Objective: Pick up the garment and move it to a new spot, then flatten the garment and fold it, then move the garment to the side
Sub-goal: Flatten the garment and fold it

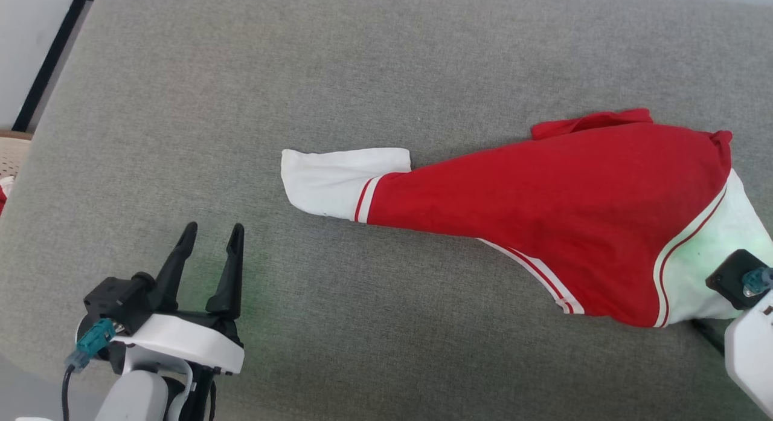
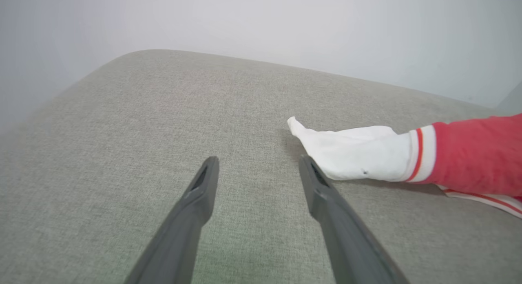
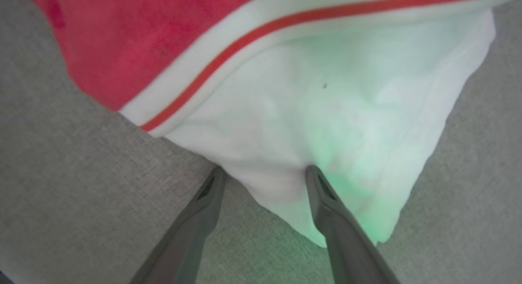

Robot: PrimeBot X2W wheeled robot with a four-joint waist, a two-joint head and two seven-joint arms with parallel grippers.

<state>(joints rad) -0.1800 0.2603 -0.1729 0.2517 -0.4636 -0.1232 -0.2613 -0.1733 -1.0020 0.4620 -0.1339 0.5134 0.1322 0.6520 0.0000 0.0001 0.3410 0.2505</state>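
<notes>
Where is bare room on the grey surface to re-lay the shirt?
Free: the far band of grey surface beyond the garment; the left, between its white sleeve and the left gripper; the near strip between both grippers. Crowded: the right end, where the right gripper meets the other sleeve.

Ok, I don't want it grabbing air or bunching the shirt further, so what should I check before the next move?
1. Left claw open: ok.
2. Right claw open: ok.
3. Left claw on the left sleeve: not ok, it is over bare cushion beside the sleeve, apart from it.
4. Right claw at the right sleeve: ok, its tips meet the sleeve's edge.
5. Sleeve cloth truly between the right claw's fingers: cannot tell.
6. Shirt flat: not ok, it is drawn narrow, with its far edge folded over.
</notes>
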